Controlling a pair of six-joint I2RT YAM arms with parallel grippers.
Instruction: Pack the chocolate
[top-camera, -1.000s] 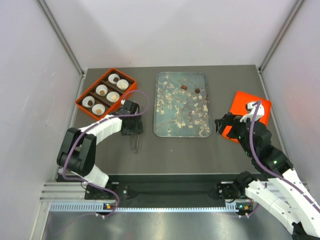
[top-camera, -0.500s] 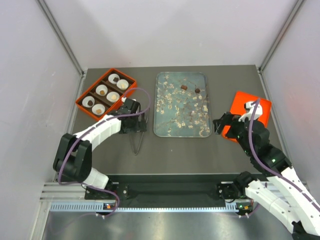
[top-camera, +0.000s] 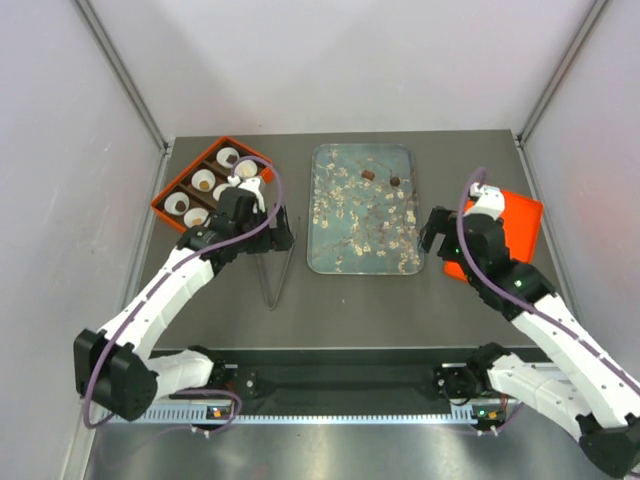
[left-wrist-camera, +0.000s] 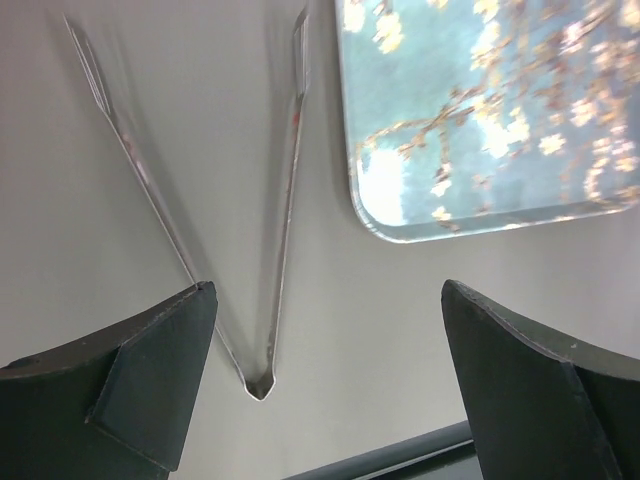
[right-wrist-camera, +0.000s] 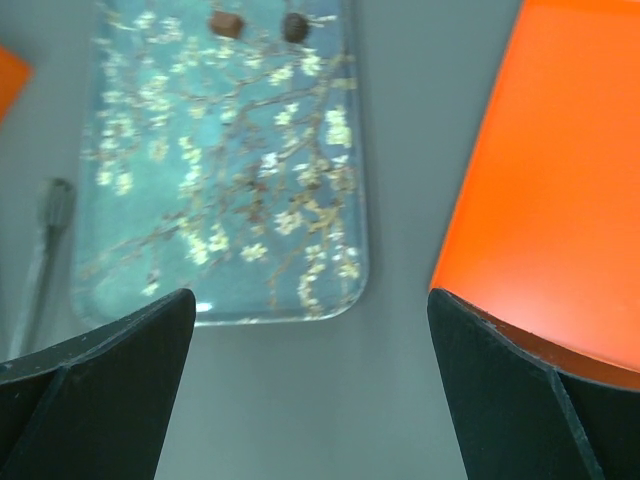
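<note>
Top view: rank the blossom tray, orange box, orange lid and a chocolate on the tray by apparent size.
1. Blossom tray.
2. Orange box and orange lid: similar, each partly covered; unranked.
3. Chocolate, smallest.

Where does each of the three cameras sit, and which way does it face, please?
Top external: above and behind the arms, looking down at the table; left arm and right arm show, bases at the bottom.
Left wrist: on the left arm, looking down at the tongs and a blossom tray corner; open left gripper shows.
Right wrist: on the right arm, looking down at the tray, two chocolates and the orange lid; open right gripper shows.
Shared: both wrist views catch the blossom tray.
</note>
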